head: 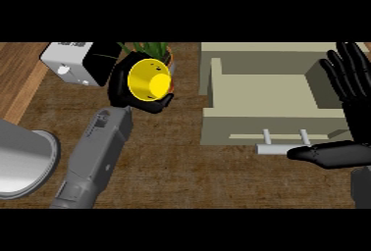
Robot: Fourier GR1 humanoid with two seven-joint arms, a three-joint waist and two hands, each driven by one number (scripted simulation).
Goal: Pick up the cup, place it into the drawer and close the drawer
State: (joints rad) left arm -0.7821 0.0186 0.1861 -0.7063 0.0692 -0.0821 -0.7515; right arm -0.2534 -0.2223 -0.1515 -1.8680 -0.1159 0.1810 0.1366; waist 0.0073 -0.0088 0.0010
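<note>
A bright yellow cup (150,79) sits in the black left hand (130,95) on its grey forearm (98,157), above a brown wood-grain counter (181,166), beside a beige drawer (268,98) with a pale grey handle (279,147), a white-and-black appliance (76,61) and a green-leaved plant (148,48).

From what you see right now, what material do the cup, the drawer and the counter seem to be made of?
The cup, held in the left hand, looks like smooth plastic: even bright yellow with a soft sheen. The drawer looks like matte painted board, flat beige without grain; its handle seems pale metal. The counter looks like wood: brown with streaked grain. None of this is certain.
</note>
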